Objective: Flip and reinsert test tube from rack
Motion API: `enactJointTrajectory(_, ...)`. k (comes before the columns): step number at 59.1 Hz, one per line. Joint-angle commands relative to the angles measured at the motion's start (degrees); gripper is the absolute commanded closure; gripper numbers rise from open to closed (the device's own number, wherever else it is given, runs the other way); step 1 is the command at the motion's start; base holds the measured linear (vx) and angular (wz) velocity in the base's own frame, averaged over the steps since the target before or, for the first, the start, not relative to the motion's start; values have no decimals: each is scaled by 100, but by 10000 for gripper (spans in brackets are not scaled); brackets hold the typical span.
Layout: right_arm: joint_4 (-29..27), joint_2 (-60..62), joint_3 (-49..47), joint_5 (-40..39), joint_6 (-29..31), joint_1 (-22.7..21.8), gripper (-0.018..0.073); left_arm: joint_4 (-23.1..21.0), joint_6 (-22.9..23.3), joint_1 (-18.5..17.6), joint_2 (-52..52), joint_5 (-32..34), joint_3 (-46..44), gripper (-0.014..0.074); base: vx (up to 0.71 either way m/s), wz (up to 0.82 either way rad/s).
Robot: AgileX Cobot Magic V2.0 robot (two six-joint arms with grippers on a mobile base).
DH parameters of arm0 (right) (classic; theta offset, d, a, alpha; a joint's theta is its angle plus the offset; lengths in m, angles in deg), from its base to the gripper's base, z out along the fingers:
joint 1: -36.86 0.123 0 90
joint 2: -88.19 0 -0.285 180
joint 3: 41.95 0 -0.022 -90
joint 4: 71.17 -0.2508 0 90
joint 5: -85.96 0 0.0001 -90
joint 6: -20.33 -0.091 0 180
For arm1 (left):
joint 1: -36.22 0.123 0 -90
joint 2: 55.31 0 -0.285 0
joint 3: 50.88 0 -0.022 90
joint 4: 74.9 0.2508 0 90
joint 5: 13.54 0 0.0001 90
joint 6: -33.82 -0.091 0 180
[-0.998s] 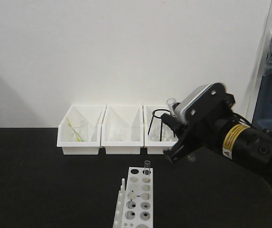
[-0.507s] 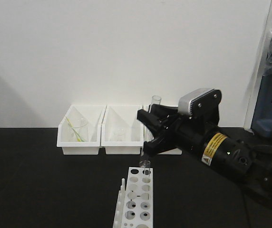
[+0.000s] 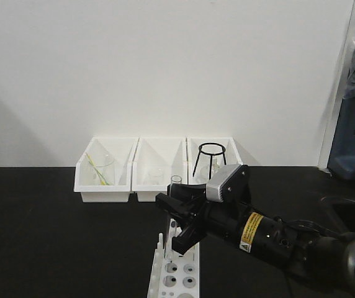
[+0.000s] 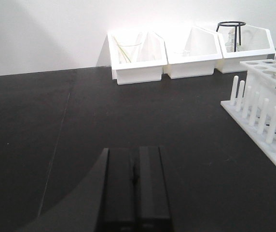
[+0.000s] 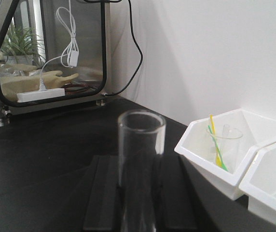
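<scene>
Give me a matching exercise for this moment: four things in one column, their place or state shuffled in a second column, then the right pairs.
Things
1. test tube
2. wire stand
3. yellow and green sticks
4. left hand

Place or state
A. shut, empty, above the black table
B. in the bin on the right of the front view
C. held in the right hand, open end up
D. in the beaker in the bin on the left of the front view

Pairs: 1-C, 2-B, 3-D, 4-A
</scene>
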Motion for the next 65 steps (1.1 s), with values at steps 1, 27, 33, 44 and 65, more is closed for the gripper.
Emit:
enactJointTrajectory(1,-184,234,-168,-494,205,-24,570,-27,56,-1,-42,471,-23,603,0,0)
enactJointTrajectory(27,-515,332,632,-1916,365,-709,570,-27,56,-1,-42,473,-23,603,0,0)
enactJointTrajectory(33,-544,320,536,-1840,365,-627,570,-27,56,-1,-42,473,-23,603,0,0)
enactJointTrajectory(44,-394,308,92,-1320,372,-281,570,-27,56,-1,-42,473,-23,603,0,0)
enactJointTrajectory(65,-267,156,-103,-623,310,-145,570,-27,56,-1,-42,473,-23,603,0,0)
